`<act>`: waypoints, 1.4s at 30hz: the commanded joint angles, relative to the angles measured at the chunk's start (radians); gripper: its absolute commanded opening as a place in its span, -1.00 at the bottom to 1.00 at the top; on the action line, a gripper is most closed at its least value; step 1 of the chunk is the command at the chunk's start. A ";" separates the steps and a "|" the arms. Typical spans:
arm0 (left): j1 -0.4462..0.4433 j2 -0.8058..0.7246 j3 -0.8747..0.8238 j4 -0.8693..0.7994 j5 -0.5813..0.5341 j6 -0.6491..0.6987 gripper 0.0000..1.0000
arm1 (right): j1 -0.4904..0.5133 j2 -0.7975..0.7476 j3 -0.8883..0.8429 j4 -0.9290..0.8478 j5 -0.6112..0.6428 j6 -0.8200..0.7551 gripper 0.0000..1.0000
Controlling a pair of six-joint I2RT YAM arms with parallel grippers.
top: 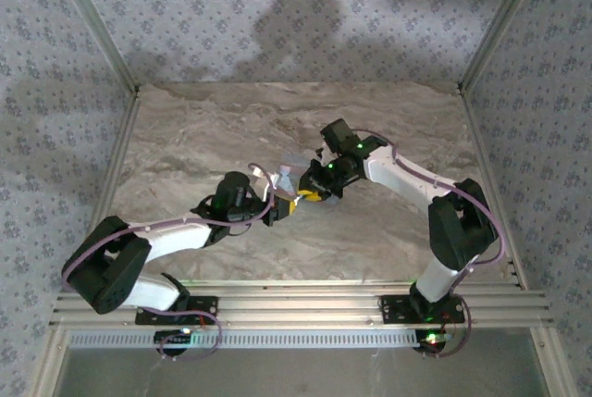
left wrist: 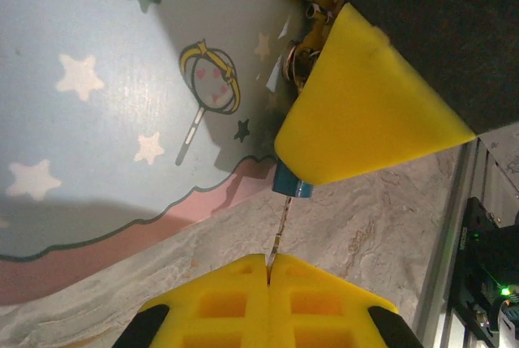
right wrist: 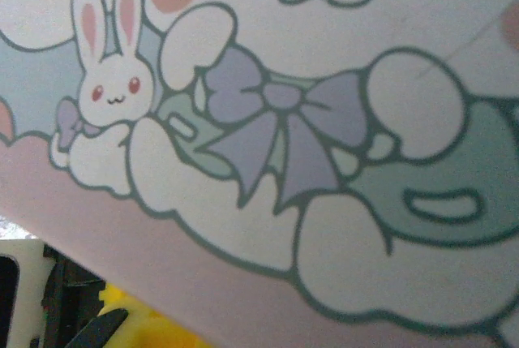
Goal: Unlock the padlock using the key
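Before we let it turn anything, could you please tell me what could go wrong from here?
The left gripper pinches the thin key by its end, so twisting could make it slip or bend. The tiny padlock is half hidden under a finger of the right gripper; it may rotate with the key. The tin is close beside and could be nudged.

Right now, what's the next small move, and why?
Probably a gentle twist of the left claw. It is shut on the thin key, whose tip meets the blue padlock under the right claw's yellow finger; seating can't be confirmed.
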 commanded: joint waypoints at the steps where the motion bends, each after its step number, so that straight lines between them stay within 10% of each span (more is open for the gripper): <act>1: 0.018 -0.009 0.051 0.099 -0.059 0.020 -1.00 | 0.040 0.006 -0.033 -0.024 -0.024 0.019 -1.00; 20: 0.017 -0.322 -0.178 -0.230 -0.215 0.139 -1.00 | 0.041 0.169 -0.094 0.199 0.325 0.070 -1.00; 29: 0.019 -0.495 -0.079 -0.470 -0.289 0.232 -1.00 | 0.106 0.122 -0.120 0.182 0.424 0.066 0.26; 42: -0.029 -0.405 0.059 -0.317 -0.291 0.438 -1.00 | 0.222 -0.411 -0.188 0.195 0.571 0.207 0.26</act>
